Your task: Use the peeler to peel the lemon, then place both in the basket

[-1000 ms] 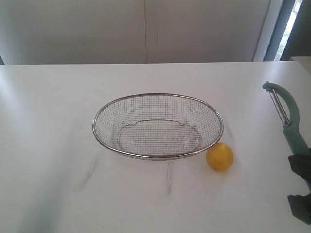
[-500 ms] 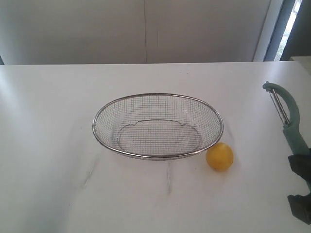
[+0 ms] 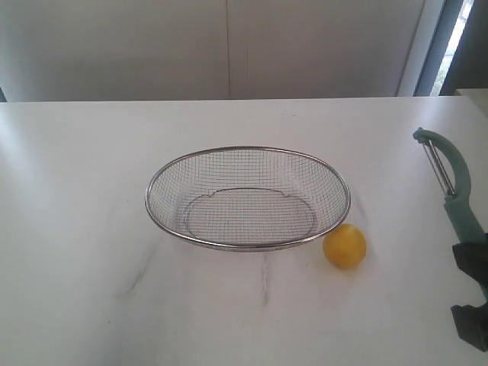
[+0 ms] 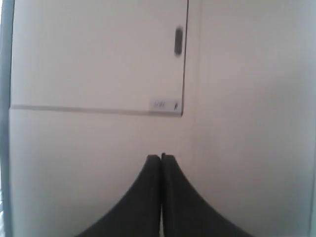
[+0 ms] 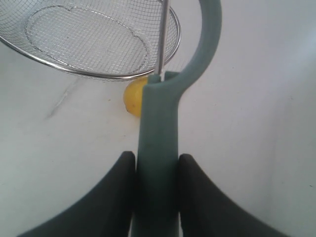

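The yellow lemon (image 3: 345,245) rests on the white table just off the basket's (image 3: 248,149) front right rim. The wire mesh basket holds nothing. At the right edge of the exterior view my right gripper (image 3: 474,267) is shut on the teal peeler (image 3: 457,191), whose handle stands between its two dark fingers with the head and blade pointing up and away. In the right wrist view the peeler (image 5: 159,138) sits in the right gripper (image 5: 156,159), with the lemon (image 5: 133,98) partly hidden behind the handle and the basket (image 5: 98,74) beyond. My left gripper (image 4: 161,157) is shut on nothing, facing a wall.
The white table (image 3: 91,267) reaches to a pale wall at the back. Faint grey streaks (image 3: 264,282) mark the tabletop in front of the basket. A dark window frame (image 3: 438,46) stands at the back right.
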Robot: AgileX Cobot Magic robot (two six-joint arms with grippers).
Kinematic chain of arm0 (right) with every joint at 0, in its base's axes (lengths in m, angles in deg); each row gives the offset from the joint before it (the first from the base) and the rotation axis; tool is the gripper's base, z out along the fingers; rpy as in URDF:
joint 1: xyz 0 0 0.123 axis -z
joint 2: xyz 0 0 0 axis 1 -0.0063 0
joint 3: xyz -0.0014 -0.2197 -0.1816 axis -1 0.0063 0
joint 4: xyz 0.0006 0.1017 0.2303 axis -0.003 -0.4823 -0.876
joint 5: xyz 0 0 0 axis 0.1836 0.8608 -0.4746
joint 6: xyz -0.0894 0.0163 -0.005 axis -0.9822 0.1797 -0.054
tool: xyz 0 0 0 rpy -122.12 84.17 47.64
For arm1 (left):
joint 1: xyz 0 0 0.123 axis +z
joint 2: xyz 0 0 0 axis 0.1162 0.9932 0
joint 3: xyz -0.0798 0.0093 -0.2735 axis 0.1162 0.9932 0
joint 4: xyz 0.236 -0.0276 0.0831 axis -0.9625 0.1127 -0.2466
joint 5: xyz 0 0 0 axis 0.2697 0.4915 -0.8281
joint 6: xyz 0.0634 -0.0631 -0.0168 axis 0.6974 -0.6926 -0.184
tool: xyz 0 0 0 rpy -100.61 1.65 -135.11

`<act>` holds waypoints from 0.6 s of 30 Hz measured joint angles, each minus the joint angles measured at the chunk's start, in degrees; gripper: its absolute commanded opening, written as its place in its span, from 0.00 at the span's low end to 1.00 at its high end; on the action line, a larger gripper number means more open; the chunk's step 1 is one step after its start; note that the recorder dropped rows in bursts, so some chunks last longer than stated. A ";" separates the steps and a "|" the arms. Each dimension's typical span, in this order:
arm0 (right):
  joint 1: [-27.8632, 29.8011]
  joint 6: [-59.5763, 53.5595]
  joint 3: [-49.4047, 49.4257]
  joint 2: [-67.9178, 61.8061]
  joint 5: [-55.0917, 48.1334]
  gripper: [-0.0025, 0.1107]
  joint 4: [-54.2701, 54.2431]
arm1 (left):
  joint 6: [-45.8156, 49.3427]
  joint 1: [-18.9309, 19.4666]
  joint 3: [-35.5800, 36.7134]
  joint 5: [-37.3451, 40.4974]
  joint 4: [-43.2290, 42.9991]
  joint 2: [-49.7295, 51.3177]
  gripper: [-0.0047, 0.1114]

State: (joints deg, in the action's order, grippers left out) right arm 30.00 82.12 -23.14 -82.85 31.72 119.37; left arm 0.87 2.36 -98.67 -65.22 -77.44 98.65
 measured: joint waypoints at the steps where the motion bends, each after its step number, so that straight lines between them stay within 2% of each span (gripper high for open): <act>1: 0.00 0.00 0.00 0.00 0.00 0.02 0.00 | -1.09 0.00 -2.08 5.52 -2.61 1.59 0.04; 5: 0.00 0.00 0.00 0.00 0.10 0.02 0.00 | -1.09 -0.11 -7.93 26.46 -9.12 9.82 0.04; 7: 0.00 0.00 0.00 0.00 0.22 0.02 0.00 | 1.56 -0.11 -9.82 35.77 -8.65 13.73 0.04; 9: 0.00 0.00 0.00 0.00 0.32 0.02 0.00 | 5.00 -0.11 -10.76 42.49 -4.52 16.94 0.04; 12: 0.00 0.00 0.00 0.00 0.54 0.02 0.00 | 16.92 -0.11 -11.09 49.04 10.51 20.87 0.04; 14: 0.00 0.00 0.00 0.00 0.54 0.02 0.00 | 30.05 -0.11 -11.09 51.89 25.04 23.32 0.04; 18: 0.00 0.24 0.00 0.00 0.59 0.02 0.00 | 56.72 -0.11 -11.09 58.22 59.95 27.89 0.04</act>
State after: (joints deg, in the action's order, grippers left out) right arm 30.00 82.35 -23.14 -82.85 32.31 119.37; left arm 57.59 2.25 -109.76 -6.99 -17.49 126.54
